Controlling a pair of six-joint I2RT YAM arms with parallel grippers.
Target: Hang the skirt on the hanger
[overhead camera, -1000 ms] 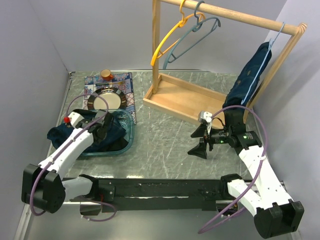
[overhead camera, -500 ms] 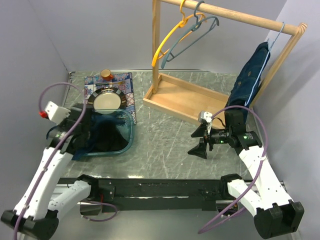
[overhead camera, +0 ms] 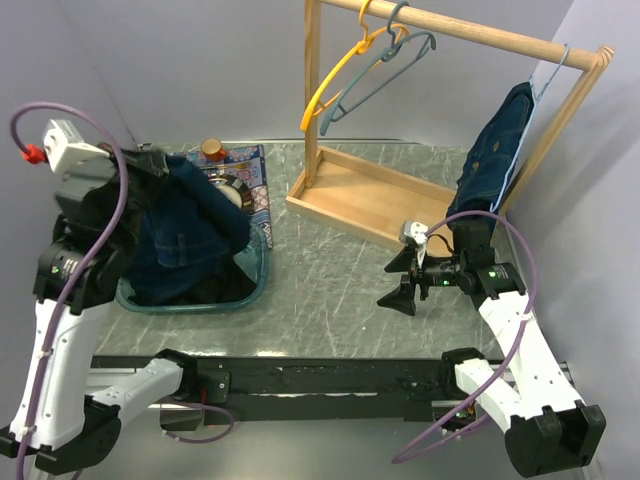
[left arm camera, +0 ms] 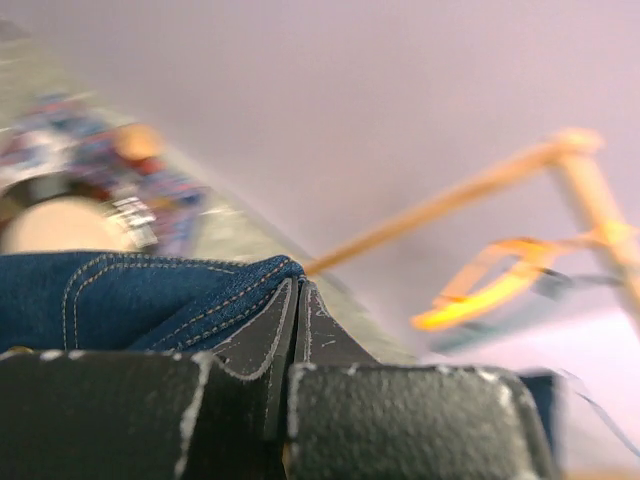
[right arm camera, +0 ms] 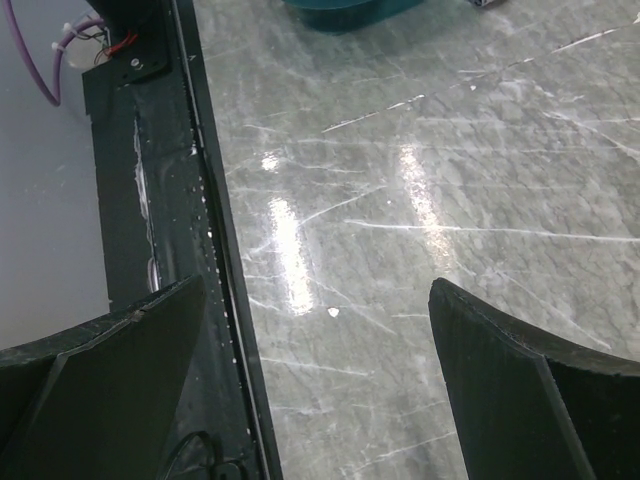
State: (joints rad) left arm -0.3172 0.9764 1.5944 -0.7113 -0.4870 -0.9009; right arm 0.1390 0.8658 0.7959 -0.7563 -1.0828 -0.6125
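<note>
One skirt is clamped in the left claw and hangs under it. The right claw is spread apart. Two hangers, a yellow hanger and a grey hanger, are hung far beyond it.

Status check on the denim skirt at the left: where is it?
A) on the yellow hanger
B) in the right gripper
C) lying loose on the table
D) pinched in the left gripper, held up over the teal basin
D: in the wrist view the left gripper is shut on a fold of the skirt, which hangs from it over the teal basin; the right gripper is open and holds nothing.
</note>
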